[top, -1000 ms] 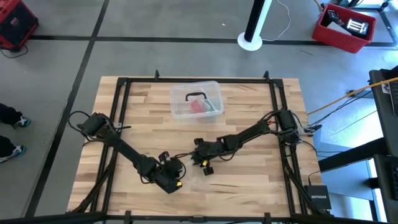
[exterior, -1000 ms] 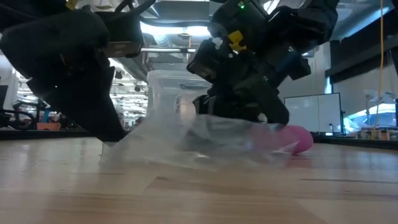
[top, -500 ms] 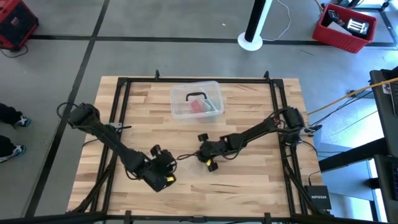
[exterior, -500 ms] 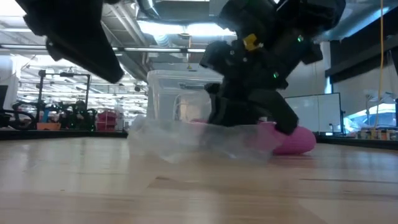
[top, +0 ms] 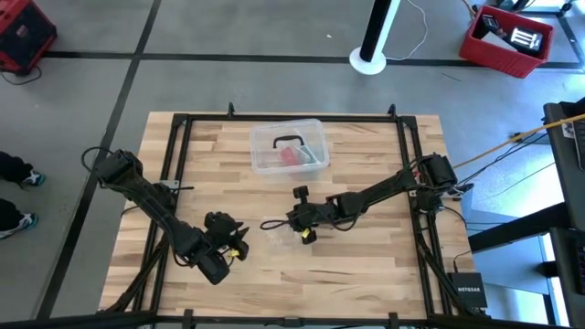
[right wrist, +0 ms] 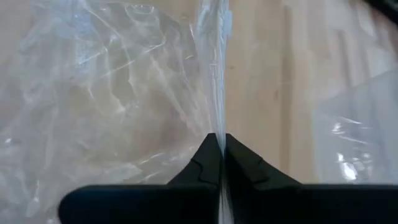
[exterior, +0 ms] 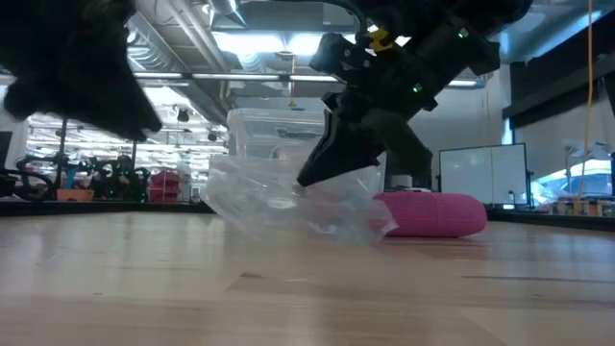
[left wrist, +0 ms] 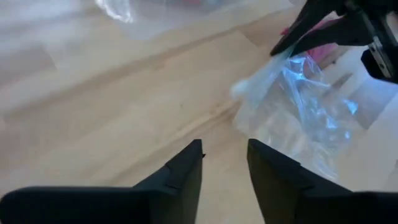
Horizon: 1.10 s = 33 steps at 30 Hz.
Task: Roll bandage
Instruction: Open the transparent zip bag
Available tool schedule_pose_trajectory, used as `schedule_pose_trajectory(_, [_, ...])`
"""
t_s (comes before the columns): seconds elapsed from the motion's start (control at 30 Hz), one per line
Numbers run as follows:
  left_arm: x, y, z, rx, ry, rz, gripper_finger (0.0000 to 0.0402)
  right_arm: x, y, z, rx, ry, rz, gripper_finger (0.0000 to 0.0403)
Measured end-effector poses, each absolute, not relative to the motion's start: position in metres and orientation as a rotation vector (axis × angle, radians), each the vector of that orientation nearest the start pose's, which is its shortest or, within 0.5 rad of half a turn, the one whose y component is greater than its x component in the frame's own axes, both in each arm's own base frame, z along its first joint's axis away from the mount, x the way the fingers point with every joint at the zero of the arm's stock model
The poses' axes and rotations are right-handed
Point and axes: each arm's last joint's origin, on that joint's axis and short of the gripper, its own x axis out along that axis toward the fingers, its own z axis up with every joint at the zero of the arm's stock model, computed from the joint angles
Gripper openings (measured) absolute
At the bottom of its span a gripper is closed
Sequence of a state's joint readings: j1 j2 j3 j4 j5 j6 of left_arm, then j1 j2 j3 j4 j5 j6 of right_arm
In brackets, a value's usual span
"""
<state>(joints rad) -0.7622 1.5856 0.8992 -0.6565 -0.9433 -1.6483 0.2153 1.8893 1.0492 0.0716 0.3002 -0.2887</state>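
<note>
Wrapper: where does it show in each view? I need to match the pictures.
High view: wrapper faint, mid-table, at the right gripper's tip.
Low view: wrapper at centre, beside the bandage.
Left wrist view: wrapper beyond the open left gripper.
Right wrist view: wrapper fills most of the picture.
Shared landmark: the right gripper, shut on the wrapper's edge.

Pink bandage (exterior: 430, 213) roll on table

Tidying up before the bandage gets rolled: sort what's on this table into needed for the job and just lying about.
For the job:
- bandage, a pink roll lying on the table
- right gripper, shut on the wrapper
- left gripper, open, holding nothing
- clear plastic wrapper, held up by the right gripper beside the bandage

Lying about:
- clear plastic box with pink and green contents
</note>
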Motion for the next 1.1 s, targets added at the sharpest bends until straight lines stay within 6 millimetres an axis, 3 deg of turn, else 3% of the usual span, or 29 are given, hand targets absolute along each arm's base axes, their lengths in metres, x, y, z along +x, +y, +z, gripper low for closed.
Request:
schedule_pose_trajectory(0.23, [0.207, -0.172, 0.154, -0.691, 0.307, 0.644, 0.0174, 0.377, 0.074, 0.151, -0.465, 0.688, 0.012, 0.0015])
schedule_pose_trajectory(0.53, [0.205, -0.166, 0.145, -0.730, 0.209, 0.649, 0.0182, 0.383, 0.077, 0.158, -0.386, 0.587, 0.061, 0.0016])
schedule_pose_trajectory(0.8, [0.202, -0.171, 0.149, -0.713, 0.206, 0.616, 0.0182, 0.383, 0.078, 0.158, -0.379, 0.588, 0.083, 0.0016])
schedule_pose_trajectory(1.1, [0.230, -0.167, 0.162, -0.613, 0.228, 0.508, 0.0182, 0.383, 0.078, 0.158, -0.371, 0.579, 0.101, 0.0016])
